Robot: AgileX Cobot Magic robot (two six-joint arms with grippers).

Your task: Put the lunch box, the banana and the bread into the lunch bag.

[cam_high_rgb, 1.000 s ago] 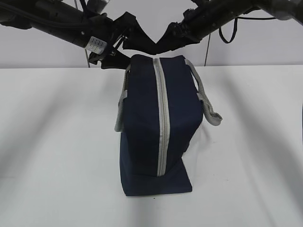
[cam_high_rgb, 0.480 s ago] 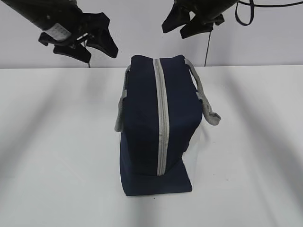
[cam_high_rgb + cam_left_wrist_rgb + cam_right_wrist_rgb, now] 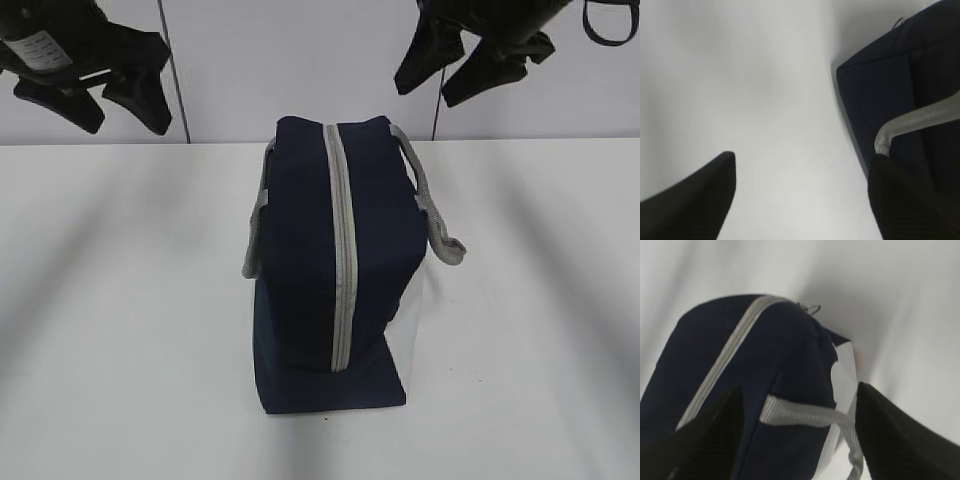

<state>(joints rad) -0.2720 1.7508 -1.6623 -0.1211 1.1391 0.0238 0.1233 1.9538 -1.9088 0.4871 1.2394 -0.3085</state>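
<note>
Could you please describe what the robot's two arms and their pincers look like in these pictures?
Both arms are black. The left pincer has wedge-shaped black fingers with a finely ribbed surface, and a white printed label sits above it. The right pincer is matching black, with a black cable loop beside it.

Only the zipped lunch bag [image 3: 335, 265] interrupts the open table [image 3: 120, 300]

A plain white worktop [image 3: 120, 330] filled the lower part of the frame, crossed by soft grey shadows. Behind it, along the top, stood a pale wall [image 3: 290, 60] marked by thin dark vertical lines.
</note>
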